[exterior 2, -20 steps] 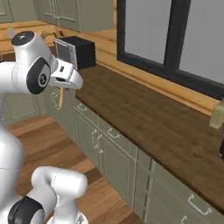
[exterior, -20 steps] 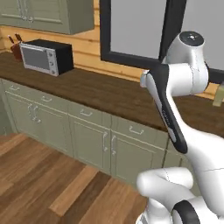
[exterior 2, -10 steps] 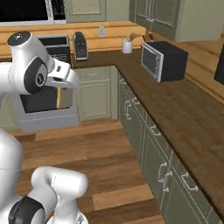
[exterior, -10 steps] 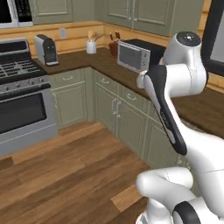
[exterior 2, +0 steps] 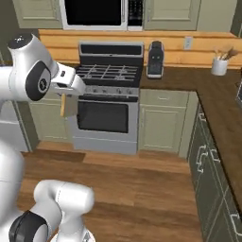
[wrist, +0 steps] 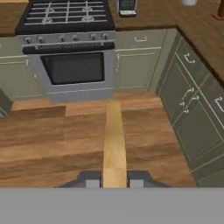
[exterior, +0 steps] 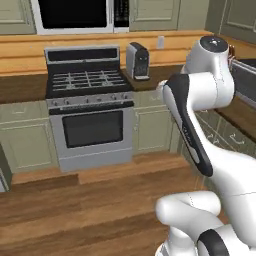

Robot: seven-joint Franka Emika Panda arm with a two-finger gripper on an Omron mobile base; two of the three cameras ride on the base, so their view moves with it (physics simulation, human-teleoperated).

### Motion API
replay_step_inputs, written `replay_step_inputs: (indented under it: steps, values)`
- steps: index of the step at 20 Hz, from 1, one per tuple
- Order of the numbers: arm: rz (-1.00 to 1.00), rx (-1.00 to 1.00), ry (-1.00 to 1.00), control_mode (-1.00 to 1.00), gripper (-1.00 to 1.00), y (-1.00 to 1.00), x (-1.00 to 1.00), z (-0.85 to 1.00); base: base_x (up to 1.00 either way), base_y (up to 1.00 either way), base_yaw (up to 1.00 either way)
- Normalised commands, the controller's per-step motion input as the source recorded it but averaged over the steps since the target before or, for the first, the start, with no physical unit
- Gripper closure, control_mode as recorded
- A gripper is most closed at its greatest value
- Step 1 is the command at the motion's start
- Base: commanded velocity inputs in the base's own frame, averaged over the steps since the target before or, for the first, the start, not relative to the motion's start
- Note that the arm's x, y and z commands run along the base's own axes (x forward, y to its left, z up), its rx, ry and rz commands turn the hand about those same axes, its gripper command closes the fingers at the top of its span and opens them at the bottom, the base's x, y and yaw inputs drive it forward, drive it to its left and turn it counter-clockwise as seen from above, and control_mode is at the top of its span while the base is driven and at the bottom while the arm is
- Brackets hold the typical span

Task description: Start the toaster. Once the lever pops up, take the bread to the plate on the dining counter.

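Here the bread (wrist: 114,144) stands edge-on, clamped between the jaws above the floor (wrist: 52,144).

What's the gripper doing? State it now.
Gripper: shut on the bread, held edge-on between its fingertips.

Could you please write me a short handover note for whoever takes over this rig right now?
Gripper: shut on the bread, the slice held edge-on between the fingers; it also shows hanging below the hand in the right base view.
Surroundings: the base faces the stove, with a coffee machine on the counter beside it, above the wood floor.
Done: bread is in hand.
Left: carry it to the dining counter and lay it on the plate.
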Motion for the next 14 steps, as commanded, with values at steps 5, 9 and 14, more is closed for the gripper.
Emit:
replay_step_inputs:
  steps: [5,9,14]
  values:
    - [0.0,0.0,0.0,1.0,1.0,0.0,0.0,0.0,0.88,0.3,0.7]
    - [0.0,0.0,0.0,1.0,1.0,0.0,0.0,0.0,0.73,0.27,0.77]
    - [0.0,0.0,0.0,1.0,1.0,0.0,0.0,0.0,0.75,0.27,0.77]
